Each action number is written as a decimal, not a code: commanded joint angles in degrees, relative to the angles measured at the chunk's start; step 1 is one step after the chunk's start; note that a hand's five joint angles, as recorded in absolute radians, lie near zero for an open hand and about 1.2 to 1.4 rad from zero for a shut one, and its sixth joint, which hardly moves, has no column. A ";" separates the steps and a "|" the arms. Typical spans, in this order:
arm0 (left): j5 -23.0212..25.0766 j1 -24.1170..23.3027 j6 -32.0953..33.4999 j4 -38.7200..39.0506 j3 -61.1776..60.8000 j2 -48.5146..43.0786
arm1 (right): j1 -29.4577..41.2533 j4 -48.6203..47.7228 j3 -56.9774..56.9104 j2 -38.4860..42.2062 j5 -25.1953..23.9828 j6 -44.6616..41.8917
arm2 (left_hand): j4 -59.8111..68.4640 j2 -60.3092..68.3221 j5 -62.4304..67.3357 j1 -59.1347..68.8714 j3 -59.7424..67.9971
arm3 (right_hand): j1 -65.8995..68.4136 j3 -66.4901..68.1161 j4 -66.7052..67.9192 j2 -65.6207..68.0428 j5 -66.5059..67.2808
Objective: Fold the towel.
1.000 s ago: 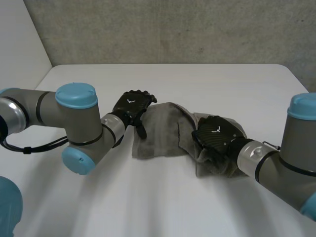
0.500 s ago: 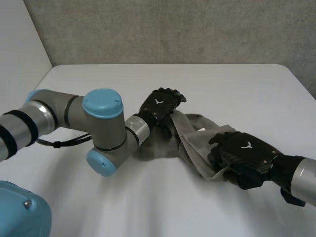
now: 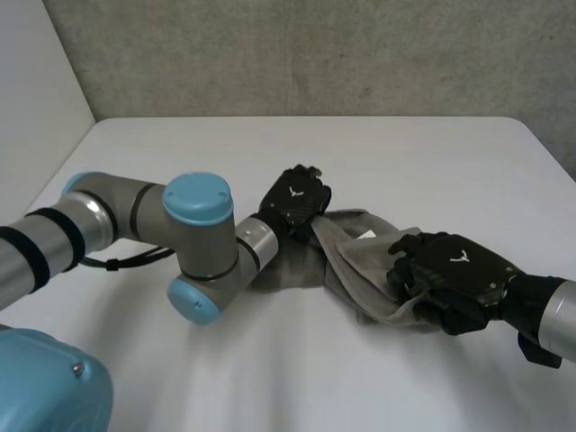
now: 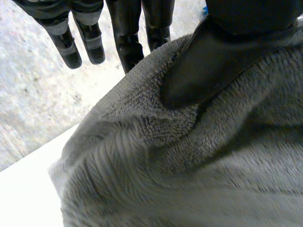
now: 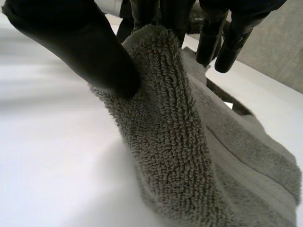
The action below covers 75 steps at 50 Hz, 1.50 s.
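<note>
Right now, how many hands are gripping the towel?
2. The left hand pinches the towel at its left end; the right hand pinches a bunched fold at its right end.

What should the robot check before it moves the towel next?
1. Left hand pinches the towel: ok.
2. Right hand pinches the towel: ok.
3. Towel lies flat: not ok, it is bunched between the hands.
4. Hands hold matching corners: cannot tell.
5. Towel is well inside the table edge: ok.
</note>
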 commanded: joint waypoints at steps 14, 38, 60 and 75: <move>0.54 3.95 0.63 0.75 -32.43 30.18 | 2.11 -4.83 -8.48 3.62 20.00 17.05 | -3.76 4.49 3.90 5.14 -3.31 | -21.98 -3.02 -4.35 -19.93 -22.55; 0.54 7.38 2.92 7.43 -51.67 42.82 | 17.74 8.23 -22.87 9.75 18.26 -8.57 | -3.76 4.49 3.90 5.14 -3.31 | -65.73 -3.02 -4.35 -63.67 -66.30; 0.89 15.03 9.16 7.51 -60.29 51.18 | 19.25 10.03 -30.36 19.37 24.07 -5.82 | -3.76 4.49 3.90 5.14 -3.31 | -37.73 -3.02 -4.35 -35.68 -38.30; 0.80 18.28 13.82 7.69 -59.06 48.72 | 18.99 10.11 -30.97 19.79 19.94 -6.86 | -3.76 4.49 3.90 5.14 -3.31 | 4.27 -3.02 -4.35 6.33 3.70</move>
